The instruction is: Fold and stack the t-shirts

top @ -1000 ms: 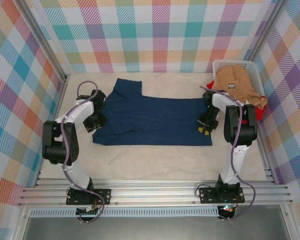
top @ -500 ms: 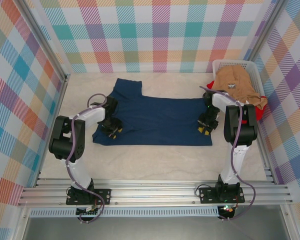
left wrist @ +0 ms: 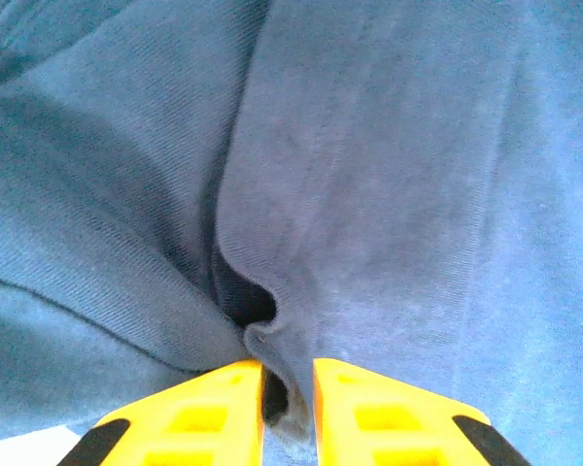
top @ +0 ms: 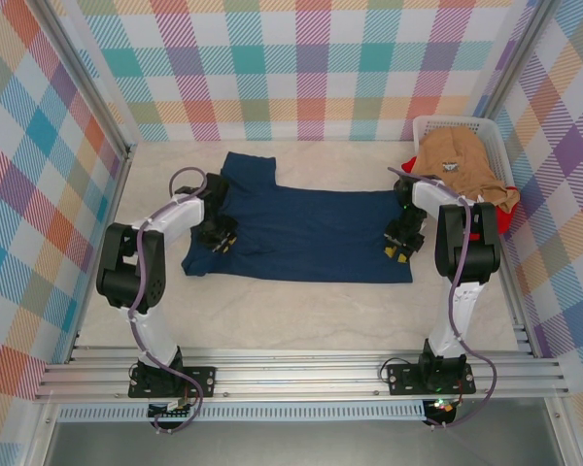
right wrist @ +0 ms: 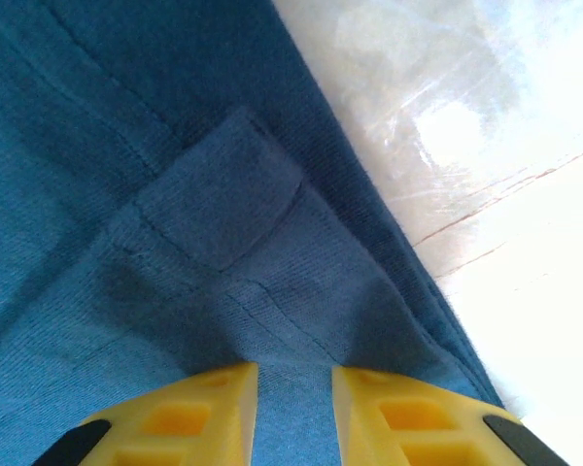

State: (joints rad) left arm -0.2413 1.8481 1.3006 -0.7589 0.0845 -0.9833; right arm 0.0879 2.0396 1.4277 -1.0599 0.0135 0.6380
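A navy t-shirt [top: 311, 233] lies spread flat mid-table, one sleeve pointing to the back. My left gripper [top: 219, 240] sits on its left part. In the left wrist view its yellow fingers [left wrist: 223, 408] stand part open around a raised fold of the navy cloth [left wrist: 398, 194], so the left gripper [left wrist: 288, 374] is not yet shut on it. My right gripper [top: 398, 250] rests at the shirt's right edge. The right gripper [right wrist: 294, 374] is part open over navy cloth [right wrist: 126, 194] near the hem. A tan t-shirt [top: 457, 160] lies in the basket, and a red t-shirt [top: 505, 218] peeks out beside it.
The white laundry basket [top: 447, 121] stands at the back right corner against the plaid wall. Bare beige table [top: 301, 311] stretches between the shirt and the arm bases. Bare table [right wrist: 486, 146] also shows just right of the shirt's hem.
My left gripper moved right from the shirt's left edge onto the cloth, then slightly back, and is closing on a fold. The shirt's left edge shifted inward. The right arm stayed put.
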